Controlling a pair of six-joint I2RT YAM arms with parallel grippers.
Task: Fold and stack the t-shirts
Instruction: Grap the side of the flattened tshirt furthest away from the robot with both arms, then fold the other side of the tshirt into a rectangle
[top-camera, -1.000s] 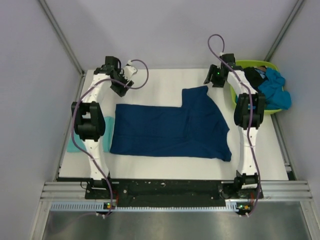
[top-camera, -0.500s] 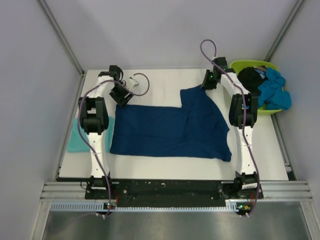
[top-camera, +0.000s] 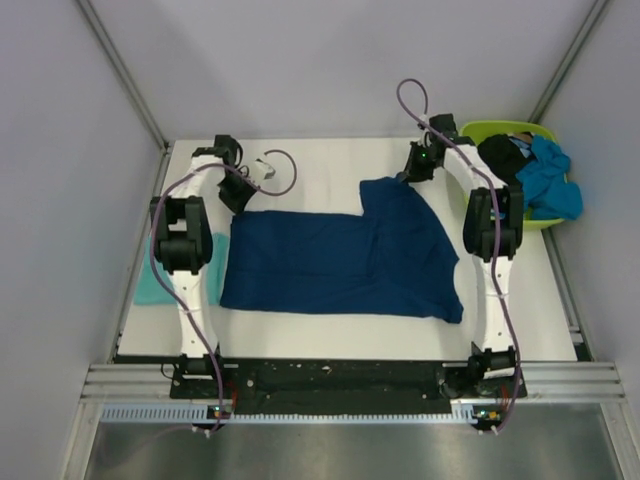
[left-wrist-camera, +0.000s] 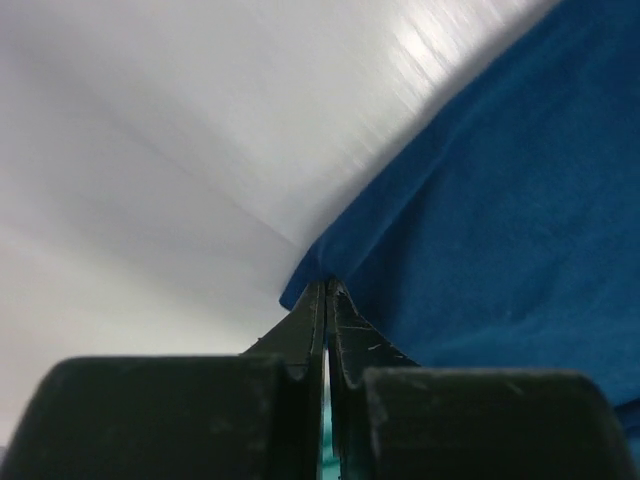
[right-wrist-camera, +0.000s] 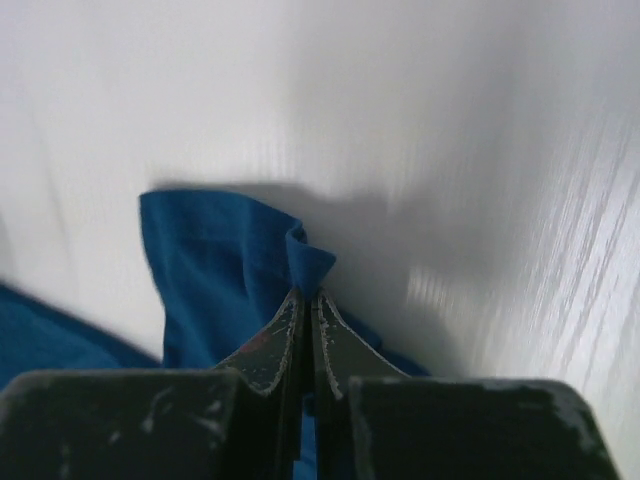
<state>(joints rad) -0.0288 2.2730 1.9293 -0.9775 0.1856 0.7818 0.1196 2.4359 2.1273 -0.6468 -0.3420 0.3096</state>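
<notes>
A blue t-shirt (top-camera: 340, 265) lies spread flat across the middle of the white table (top-camera: 320, 160). My left gripper (top-camera: 237, 203) is down at the shirt's far left corner. In the left wrist view its tips (left-wrist-camera: 327, 286) are shut on that corner of the blue t-shirt (left-wrist-camera: 500, 230). My right gripper (top-camera: 404, 179) is at the far tip of the raised part on the right. In the right wrist view it (right-wrist-camera: 305, 293) is shut on a small fold of the blue t-shirt (right-wrist-camera: 215, 270).
A light teal t-shirt (top-camera: 150, 287) lies folded at the table's left edge, partly under the left arm. The lime-green tub (top-camera: 541, 223) at the far right holds a black garment (top-camera: 500, 155) and a teal-blue one (top-camera: 552, 180). Grey walls enclose the table.
Both grippers moved onto the blue t-shirt's far edge and closed, the left on the far left corner, the right on the far tip. The shirt itself has not shifted.
</notes>
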